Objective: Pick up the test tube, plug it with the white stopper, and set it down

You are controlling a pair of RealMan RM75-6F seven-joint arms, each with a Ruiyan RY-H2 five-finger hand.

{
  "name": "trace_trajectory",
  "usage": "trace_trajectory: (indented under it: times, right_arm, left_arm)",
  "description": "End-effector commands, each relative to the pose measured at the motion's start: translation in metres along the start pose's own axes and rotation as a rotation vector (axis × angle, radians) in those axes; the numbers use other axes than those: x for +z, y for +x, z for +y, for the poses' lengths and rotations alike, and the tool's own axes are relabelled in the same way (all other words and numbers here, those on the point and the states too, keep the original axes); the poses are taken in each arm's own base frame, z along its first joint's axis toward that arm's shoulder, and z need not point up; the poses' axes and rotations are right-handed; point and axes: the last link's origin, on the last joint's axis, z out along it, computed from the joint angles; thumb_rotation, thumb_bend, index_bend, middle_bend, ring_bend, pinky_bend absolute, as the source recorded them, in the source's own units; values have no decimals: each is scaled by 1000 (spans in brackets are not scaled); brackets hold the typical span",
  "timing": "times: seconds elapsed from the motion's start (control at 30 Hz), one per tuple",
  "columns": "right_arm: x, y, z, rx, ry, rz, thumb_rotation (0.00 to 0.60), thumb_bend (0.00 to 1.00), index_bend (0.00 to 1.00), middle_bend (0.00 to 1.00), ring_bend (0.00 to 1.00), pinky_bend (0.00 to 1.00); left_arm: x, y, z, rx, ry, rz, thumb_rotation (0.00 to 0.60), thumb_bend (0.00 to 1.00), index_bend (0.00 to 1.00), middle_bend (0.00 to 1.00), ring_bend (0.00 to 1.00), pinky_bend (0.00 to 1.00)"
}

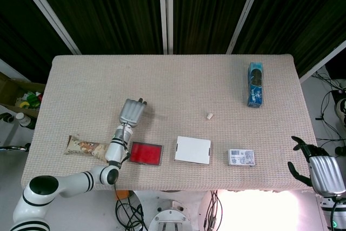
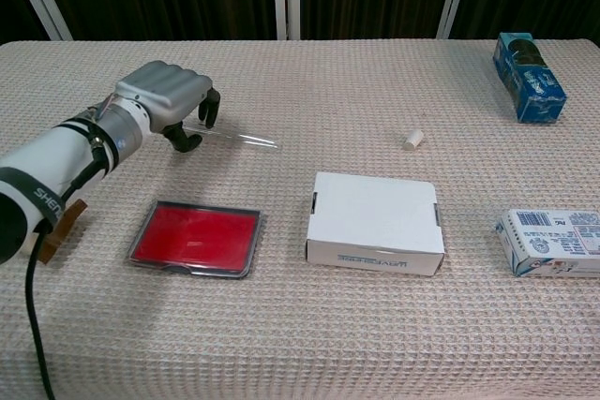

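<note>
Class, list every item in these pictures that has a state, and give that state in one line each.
test tube: lying flat on the cloth, unplugged
white stopper: loose on the cloth, apart from the tube
left hand: fingers curled over the tube's near end, grip unclear
right hand: off the table edge, fingers apart, holding nothing
white box: closed

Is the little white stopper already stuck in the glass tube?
No, the white stopper lies alone on the table, far from the glass tube by the left hand.

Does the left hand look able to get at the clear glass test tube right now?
Probably yes: the left hand is curled right over one end of the clear glass test tube lying on the table, and nothing stands between them.
</note>
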Motion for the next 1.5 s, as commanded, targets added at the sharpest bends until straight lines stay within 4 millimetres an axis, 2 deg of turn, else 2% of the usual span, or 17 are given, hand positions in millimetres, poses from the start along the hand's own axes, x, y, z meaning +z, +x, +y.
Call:
trace_trajectory:
  times: [0.03, 0.33, 0.47, 0.77, 0.93, 1.07, 1.17, 1.27, 1.4, 1.5]
  right_arm:
    - [-1, 0, 0, -1, -4, -2, 600, 304, 208, 437, 357, 459]
    - [-1, -1, 1, 1, -10, -8, 600, 302, 209, 450, 378, 482]
    - [1, -2, 0, -1, -7, -12, 600, 301, 209, 455, 387, 494]
    - [6, 2, -2, 2, 6, -17, 600, 301, 242, 473, 410, 522]
    - [22, 5, -11, -3, 79, -79, 600, 302, 292, 488, 427, 540]
    - [48, 5, -21, -50, 134, -121, 600, 303, 351, 515, 465, 588]
    - [78, -2, -29, -65, 153, -176, 600, 303, 372, 528, 490, 614]
    - [115, -17, -38, -89, 157, -247, 600, 300, 372, 561, 541, 658]
    - [157, -40, -53, -106, 154, -318, 600, 302, 376, 672, 709, 819]
    - [183, -57, -65, -108, 145, -379, 600, 339, 345, 790, 856, 948]
  left_arm:
    - [0, -1, 0, 10, 2, 3, 600, 407, 467, 396, 732, 1000]
    - [0, 0, -3, -18, 0, 32, 600, 557, 584, 548, 755, 1000]
    - [0, 1, -6, -94, 0, 35, 600, 622, 634, 600, 760, 1000]
    - [-8, 15, -20, -380, -3, 63, 600, 641, 678, 659, 765, 1000]
    - [-20, 25, -29, -476, -35, 119, 600, 642, 680, 665, 764, 1000]
    - [-28, 32, -35, -489, -57, 160, 600, 642, 683, 670, 763, 1000]
    - [-36, 37, -39, -477, -74, 189, 600, 642, 689, 674, 762, 1000]
    - [-44, 41, -41, -464, -96, 204, 600, 642, 693, 678, 762, 1000]
    - [-54, 44, -43, -456, -110, 208, 600, 642, 694, 679, 762, 1000]
    - [-59, 45, -45, -444, -116, 212, 600, 642, 693, 681, 761, 1000]
